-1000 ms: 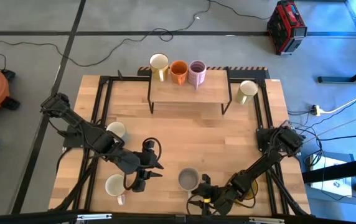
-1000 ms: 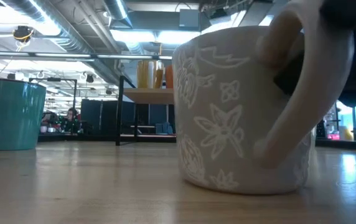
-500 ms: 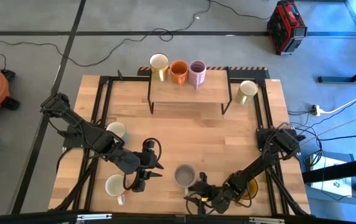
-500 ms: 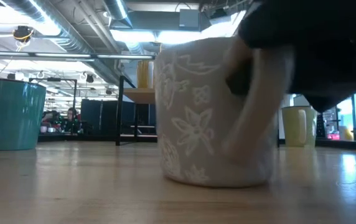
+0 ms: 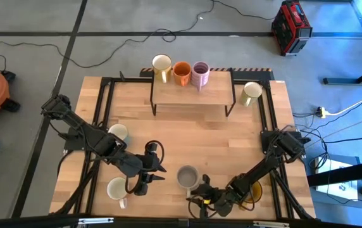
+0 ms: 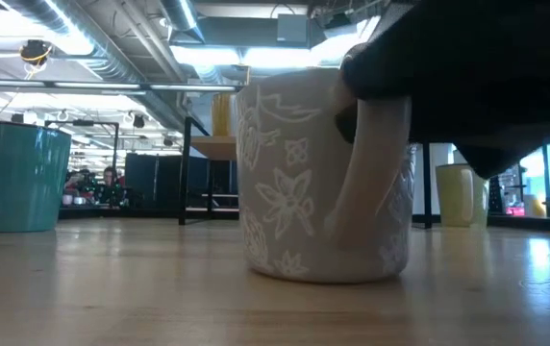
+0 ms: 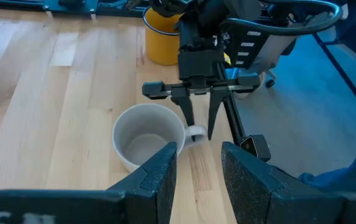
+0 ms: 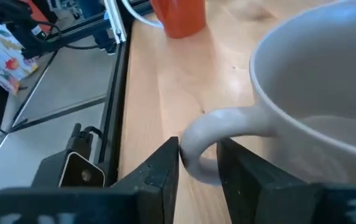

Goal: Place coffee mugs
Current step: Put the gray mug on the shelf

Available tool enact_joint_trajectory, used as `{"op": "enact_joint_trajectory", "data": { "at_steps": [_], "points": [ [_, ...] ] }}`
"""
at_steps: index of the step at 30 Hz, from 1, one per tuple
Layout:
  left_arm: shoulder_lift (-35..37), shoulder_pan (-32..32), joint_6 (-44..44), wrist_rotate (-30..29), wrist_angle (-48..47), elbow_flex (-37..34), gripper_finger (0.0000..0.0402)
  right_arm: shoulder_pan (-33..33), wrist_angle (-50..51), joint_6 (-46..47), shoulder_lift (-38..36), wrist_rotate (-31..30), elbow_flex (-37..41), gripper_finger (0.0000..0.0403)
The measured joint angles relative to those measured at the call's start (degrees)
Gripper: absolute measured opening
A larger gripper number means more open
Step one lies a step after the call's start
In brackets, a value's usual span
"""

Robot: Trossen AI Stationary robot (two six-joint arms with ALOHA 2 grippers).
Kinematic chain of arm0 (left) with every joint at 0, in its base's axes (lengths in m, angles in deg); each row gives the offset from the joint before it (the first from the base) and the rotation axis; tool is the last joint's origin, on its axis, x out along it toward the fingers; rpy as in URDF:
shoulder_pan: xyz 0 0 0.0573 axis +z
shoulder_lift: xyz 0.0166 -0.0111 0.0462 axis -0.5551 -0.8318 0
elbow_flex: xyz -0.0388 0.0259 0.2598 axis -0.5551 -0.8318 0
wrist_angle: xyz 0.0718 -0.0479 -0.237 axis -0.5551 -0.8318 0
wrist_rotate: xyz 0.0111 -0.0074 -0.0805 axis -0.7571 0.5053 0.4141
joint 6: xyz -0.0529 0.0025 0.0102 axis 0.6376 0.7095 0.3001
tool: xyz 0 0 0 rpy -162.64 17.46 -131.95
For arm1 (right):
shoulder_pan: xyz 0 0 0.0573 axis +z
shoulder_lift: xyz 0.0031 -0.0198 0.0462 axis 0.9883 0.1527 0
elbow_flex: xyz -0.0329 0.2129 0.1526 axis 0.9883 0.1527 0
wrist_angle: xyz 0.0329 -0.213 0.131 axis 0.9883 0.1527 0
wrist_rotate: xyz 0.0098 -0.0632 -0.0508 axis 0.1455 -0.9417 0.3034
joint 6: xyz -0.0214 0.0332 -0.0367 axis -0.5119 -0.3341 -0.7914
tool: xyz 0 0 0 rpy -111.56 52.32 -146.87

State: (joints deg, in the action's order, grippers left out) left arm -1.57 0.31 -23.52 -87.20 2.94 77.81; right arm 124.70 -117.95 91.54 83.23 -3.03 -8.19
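When seen from the high view, the grey mug (image 5: pixel 187 178) stands low and centre on the wooden table (image 5: pixel 193 136), and the right gripper (image 5: pixel 202 192) reaches to it from the lower right, its fingers meeting the mug's handle side. On the small raised shelf (image 5: pixel 192 92) at the upper centre stand three mugs in a row: a cream mug (image 5: pixel 161 64), an orange mug (image 5: pixel 181 71) and a lilac mug (image 5: pixel 200 72), which suggests the shelf is where the mugs are to go. A pale yellow-green mug (image 5: pixel 252 92) waits on the table just right of the shelf, two mugs with white insides (image 5: pixel 118 132) (image 5: pixel 117 188) sit at the left, and the left gripper (image 5: pixel 156 170) hovers between them and the grey mug, its tips facing right as if waiting its turn. In the low view the grey mug (image 6: pixel 325 175) fills the centre, flat on the table, with the dark gripper body covering the top of its handle at the upper right. From the left wrist view, the left gripper's own fingers (image 7: pixel 159 175) stand spread and empty in the lower frame, while beyond them the right gripper (image 7: pixel 199 122) straddles the handle of the grey mug (image 7: pixel 145 137); an amber mug (image 7: pixel 164 41) stands at the top. In the right wrist view the two fingers (image 8: pixel 163 169) stand part open around the handle's loop at the bottom centre, probably because the handle offers a narrow, secure hold for lifting.
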Motion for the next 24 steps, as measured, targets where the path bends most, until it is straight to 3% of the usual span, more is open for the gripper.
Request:
{"op": "enact_joint_trajectory", "data": {
  "at_steps": [9, 16, 24],
  "points": [
    [0.00, 0.04, -0.02, -0.37, 0.02, 0.00, 0.0121, -0.52, -8.93, -1.54, 4.31, -3.28, -0.07, 0.0097],
    [0.00, 0.17, -0.02, -0.77, 0.02, 0.00, 0.0121, -0.50, -9.53, -4.36, 4.53, -5.59, -0.04, 0.0096],
    [0.00, 0.17, -0.03, -0.92, 0.02, 0.00, 0.0121, -0.78, -9.92, -6.59, 4.29, -6.97, -0.13, 0.0017]
  ]
}}
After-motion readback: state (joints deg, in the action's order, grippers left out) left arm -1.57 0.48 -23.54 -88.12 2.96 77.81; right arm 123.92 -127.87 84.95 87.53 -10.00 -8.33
